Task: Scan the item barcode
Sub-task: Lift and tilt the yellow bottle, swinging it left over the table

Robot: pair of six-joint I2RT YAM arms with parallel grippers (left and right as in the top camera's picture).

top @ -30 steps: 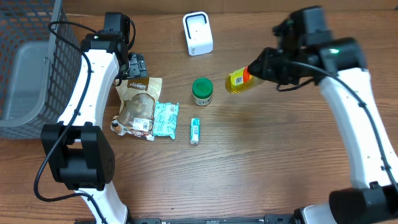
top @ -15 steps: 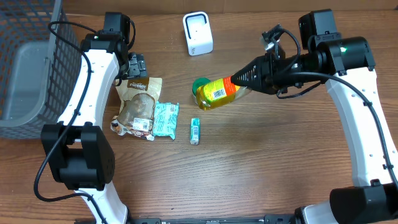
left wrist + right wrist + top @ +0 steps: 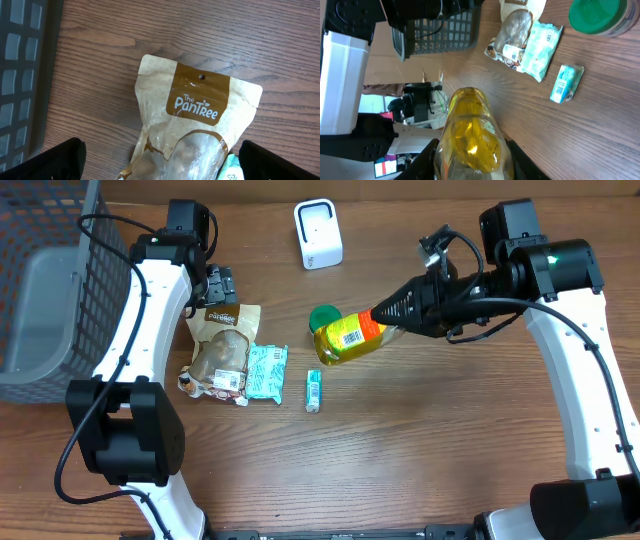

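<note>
Overhead view: right gripper (image 3: pixel 397 307) clamped on the neck of the yellow bottle (image 3: pixel 346 338), which is held tilted above mid-bench, barcode label up, partly over the green-lidded jar (image 3: pixel 321 315). White scanner (image 3: pixel 318 234) stands by the far edge, well apart. Left gripper (image 3: pixel 221 283) spread wide, empty, near the brown pouch (image 3: pixel 226 340). Judged: item picked up; presenting the barcode to the scanner remains.

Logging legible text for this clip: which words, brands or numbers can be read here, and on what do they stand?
"The PanTree": on the brown pouch, left wrist view.
Label and barcode on the yellow bottle: too small to read.
Print on the teal packet and the small teal pack: too blurred to read.
</note>
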